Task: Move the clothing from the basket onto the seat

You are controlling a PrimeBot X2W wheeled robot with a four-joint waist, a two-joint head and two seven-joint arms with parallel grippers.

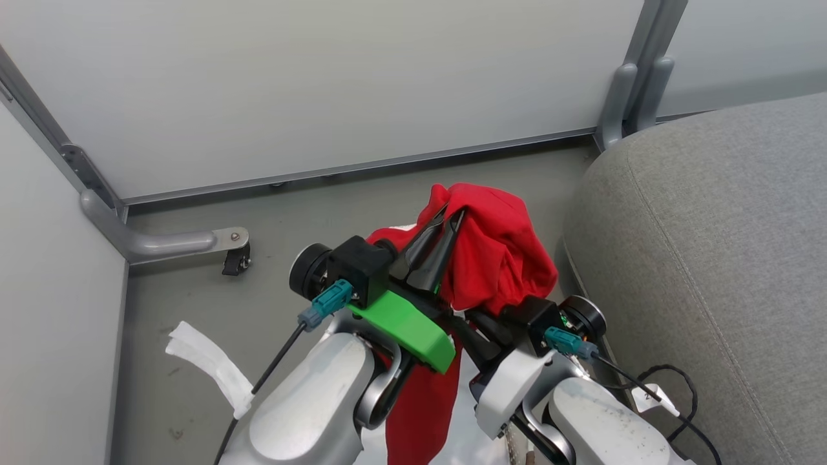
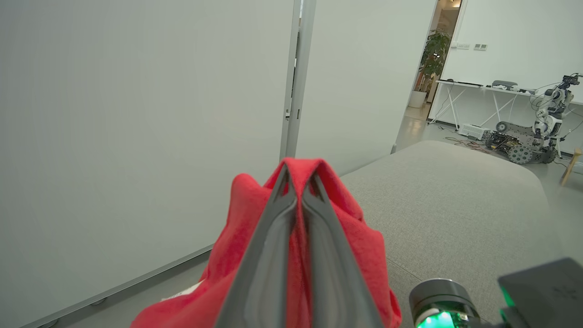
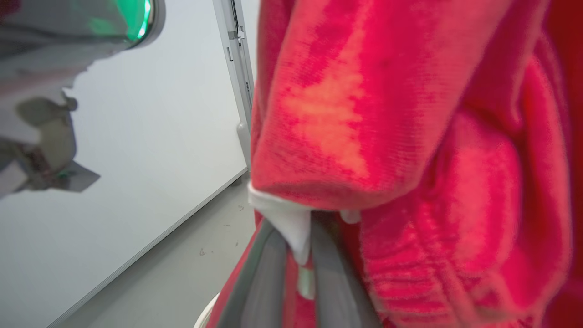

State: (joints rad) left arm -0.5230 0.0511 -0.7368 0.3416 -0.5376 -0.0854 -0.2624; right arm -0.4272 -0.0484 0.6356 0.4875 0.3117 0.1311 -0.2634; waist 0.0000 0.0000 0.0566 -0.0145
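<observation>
A bright red thin-fabric sports garment with white trim (image 1: 497, 252) is held in the air by both arms, above the grey floor and just left of the large grey fabric-upholstered sofa cushion (image 1: 711, 258). No part of it is seen lying on the cushion yet. The left gripper (image 1: 452, 215) is closed on a raised fold, with the cloth draped over its 2 dark fingertips, as seen in the left wrist view (image 2: 299, 176). The right gripper (image 3: 298, 255) is pinched on the white trim, red cloth being caught between its fingers; in the head view it is mostly in plain sight, with only its fingertips at the fabric's lower edge. A long red tail hangs down between the 2 pale forearms.

The carry to the right is judged to be the risky part. The thin fabric could slide out of the narrow pinch at the trim if the arms are drawn apart. The hanging tail could be caught on the black cable (image 1: 672, 387) or dragged against the cushion's edge, so that the garment is released half off the cushion.
</observation>
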